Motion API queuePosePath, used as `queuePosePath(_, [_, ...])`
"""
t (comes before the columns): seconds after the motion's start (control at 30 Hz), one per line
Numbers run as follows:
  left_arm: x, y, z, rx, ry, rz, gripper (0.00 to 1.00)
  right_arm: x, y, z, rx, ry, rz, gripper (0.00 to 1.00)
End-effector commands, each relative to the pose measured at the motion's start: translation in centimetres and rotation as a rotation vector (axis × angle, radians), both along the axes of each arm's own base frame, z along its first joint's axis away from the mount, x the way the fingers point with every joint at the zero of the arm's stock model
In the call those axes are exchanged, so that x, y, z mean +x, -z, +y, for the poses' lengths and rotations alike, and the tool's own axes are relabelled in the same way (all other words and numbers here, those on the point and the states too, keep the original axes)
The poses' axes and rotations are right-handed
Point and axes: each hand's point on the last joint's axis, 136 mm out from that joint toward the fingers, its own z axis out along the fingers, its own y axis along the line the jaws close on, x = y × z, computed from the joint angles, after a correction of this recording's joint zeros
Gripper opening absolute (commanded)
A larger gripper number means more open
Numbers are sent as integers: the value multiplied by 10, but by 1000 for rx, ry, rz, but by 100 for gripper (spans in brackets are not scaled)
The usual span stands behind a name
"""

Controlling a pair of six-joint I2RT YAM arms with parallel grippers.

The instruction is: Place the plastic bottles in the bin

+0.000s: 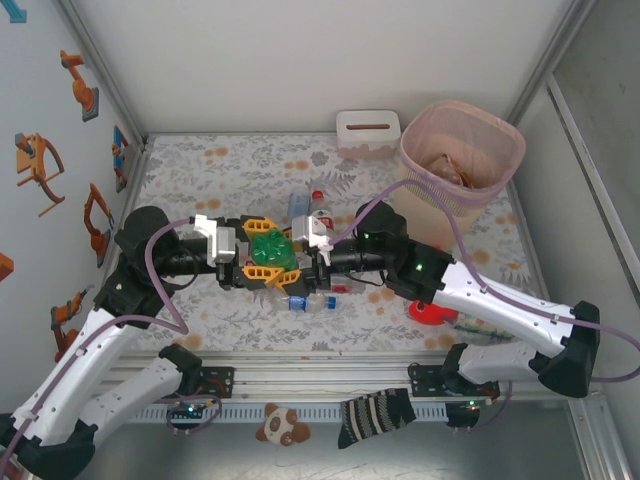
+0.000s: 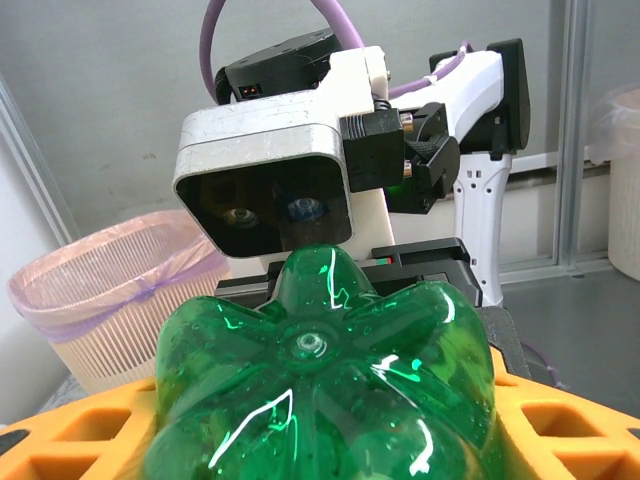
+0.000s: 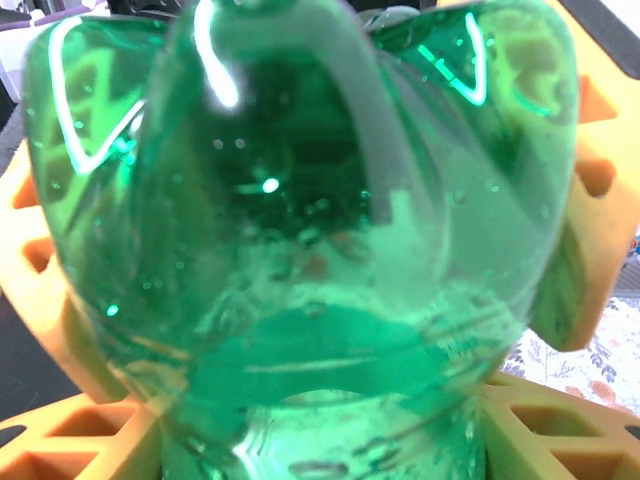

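Note:
A green plastic bottle (image 1: 270, 248) hangs above the middle of the table, between both grippers. My left gripper (image 1: 252, 250) is shut on it; its orange fingers (image 2: 75, 435) flank the bottle's ribbed base (image 2: 315, 385) in the left wrist view. My right gripper (image 1: 300, 252) meets it from the other side, its orange fingers (image 3: 560, 430) pressed against the green bottle (image 3: 300, 250). A clear bottle with a red cap (image 1: 310, 207) and one with a blue cap (image 1: 312, 302) lie on the table. The pink-beige lattice bin (image 1: 462, 160) stands at the back right, with brownish bottles inside.
A white slotted tissue box (image 1: 368, 133) stands left of the bin. A red plush toy (image 1: 432, 313) lies under my right arm. The bin (image 2: 110, 290) shows behind the bottle in the left wrist view. Enclosure walls close the left, back and right.

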Motion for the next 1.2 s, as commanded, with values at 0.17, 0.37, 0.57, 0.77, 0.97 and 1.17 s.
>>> queuePosePath(0.17, [-4, -19, 3, -46, -15, -53, 72, -4, -14, -7, 36, 14, -29, 55])
queuePosePath(0.37, [-7, -22, 9, -60, -39, -67, 79, 7, -16, -16, 12, 98, -71, 53])
queuePosePath(0.57, [-1, -17, 13, -55, -107, -56, 83, 43, -27, -38, -22, 319, -58, 54])
queuePosePath(0.77, [42, -5, 17, -6, -328, 32, 83, 93, -49, -79, -8, 569, 8, 54])
queuePosePath(0.97, [79, 11, 30, 56, -542, 143, 86, 154, -74, -144, 43, 871, 96, 54])
queuePosePath(1.17, [101, 23, 48, 65, -717, 260, 89, 204, -92, -209, 81, 1124, 167, 54])
